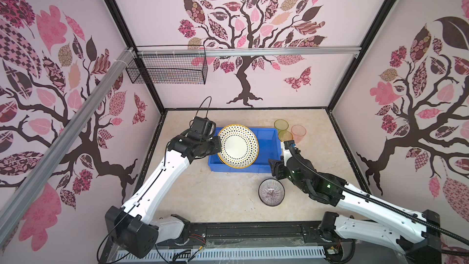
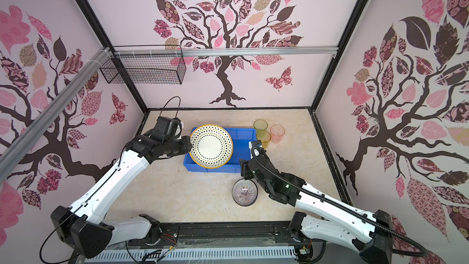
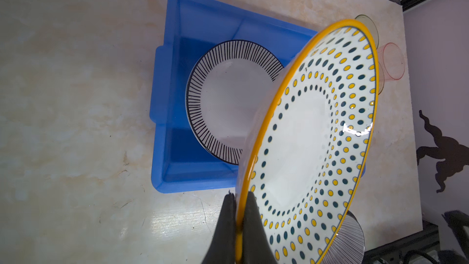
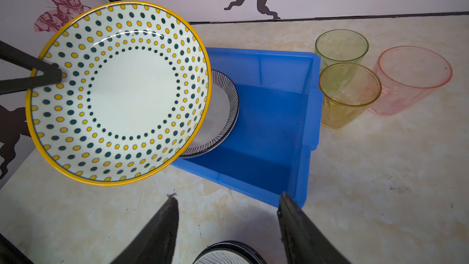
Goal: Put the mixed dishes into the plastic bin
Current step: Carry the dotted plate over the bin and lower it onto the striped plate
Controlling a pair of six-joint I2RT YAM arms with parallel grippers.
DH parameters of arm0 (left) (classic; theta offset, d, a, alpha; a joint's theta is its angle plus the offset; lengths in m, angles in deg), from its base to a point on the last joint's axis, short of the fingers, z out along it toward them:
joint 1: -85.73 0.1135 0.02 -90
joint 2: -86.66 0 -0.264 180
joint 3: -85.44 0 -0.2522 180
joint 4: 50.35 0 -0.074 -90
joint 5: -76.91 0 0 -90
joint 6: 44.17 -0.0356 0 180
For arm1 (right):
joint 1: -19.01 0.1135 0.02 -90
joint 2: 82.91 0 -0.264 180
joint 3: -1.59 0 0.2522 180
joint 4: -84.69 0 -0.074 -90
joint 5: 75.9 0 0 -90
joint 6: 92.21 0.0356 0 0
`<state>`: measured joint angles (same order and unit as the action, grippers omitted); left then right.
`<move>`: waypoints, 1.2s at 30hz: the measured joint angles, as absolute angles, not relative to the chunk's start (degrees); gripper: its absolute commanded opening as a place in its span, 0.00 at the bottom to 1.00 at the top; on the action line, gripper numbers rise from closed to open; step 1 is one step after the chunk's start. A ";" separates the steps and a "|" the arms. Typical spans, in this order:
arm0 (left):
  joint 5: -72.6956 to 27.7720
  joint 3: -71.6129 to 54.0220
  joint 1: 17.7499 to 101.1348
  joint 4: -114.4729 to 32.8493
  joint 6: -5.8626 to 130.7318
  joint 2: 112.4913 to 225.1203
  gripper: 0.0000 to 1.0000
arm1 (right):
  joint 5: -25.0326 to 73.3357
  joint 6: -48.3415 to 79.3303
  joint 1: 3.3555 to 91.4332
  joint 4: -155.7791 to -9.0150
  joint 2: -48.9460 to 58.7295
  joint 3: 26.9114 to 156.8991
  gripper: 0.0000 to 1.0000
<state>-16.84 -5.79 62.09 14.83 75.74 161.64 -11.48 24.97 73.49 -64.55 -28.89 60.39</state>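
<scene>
My left pincer [image 3: 239, 199] is pinching the dotted plate [image 1: 238, 146] by its rim, one finger on the face and one underneath. The plate hangs above the left half of the bin [image 1: 267, 139], which sits toward the tabletop's far edge. I judge it glazed ceramic: stiff, fairly heavy, slick and breakable. A rim grip this far from its centre lets the weight lever against the fingers, so it could slip or swing. Being round, it has no long axis. Its face points up, tipped somewhat toward the right side of the tabletop. A striped plate [image 3: 228, 102] lies flat in the bin right under it, so I would level the dotted one and set it down gently, china on china. My right pincer [image 4: 228, 195] is spread and empty near the bin's near right corner. The bowl [image 1: 271, 192] sits nearer the front edge, and three cups [image 1: 285, 135] stand just beyond the bin's right end.
</scene>
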 measured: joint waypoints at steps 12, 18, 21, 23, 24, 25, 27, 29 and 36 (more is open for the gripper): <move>-22.00 -5.05 70.29 8.38 75.78 171.19 0.00 | -9.85 27.23 72.00 -64.07 -28.69 59.23 0.65; -22.78 -4.83 70.36 6.43 75.74 176.07 0.00 | -9.56 27.60 70.56 -63.31 -29.24 58.79 0.66; -23.24 -4.83 70.33 5.67 75.74 177.84 0.00 | -8.93 27.62 70.32 -63.20 -29.26 58.79 0.66; -23.53 -4.83 70.33 5.34 75.72 178.84 0.00 | -8.56 27.82 70.30 -62.89 -29.26 58.77 0.66; -23.61 -4.83 70.33 5.23 75.72 179.22 0.00 | -8.47 27.88 70.28 -62.85 -29.26 58.71 0.66; -23.77 -4.83 70.33 5.08 75.67 179.68 0.00 | -8.38 28.06 70.28 -62.91 -29.33 58.49 0.66; -24.01 -4.83 70.33 4.82 75.59 180.42 0.00 | -8.23 28.49 70.25 -62.91 -29.79 57.63 0.66; -24.29 -4.83 70.33 4.47 75.54 181.21 0.00 | -8.18 28.93 70.23 -62.76 -30.29 56.56 0.66; -25.45 -4.83 70.33 3.24 75.59 183.04 0.00 | -7.94 29.08 70.19 -62.50 -30.51 56.10 0.66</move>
<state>-25.45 -4.83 70.33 3.24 75.59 183.04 -7.94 29.08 70.19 -62.50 -30.51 56.10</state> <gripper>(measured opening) 0.054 0.664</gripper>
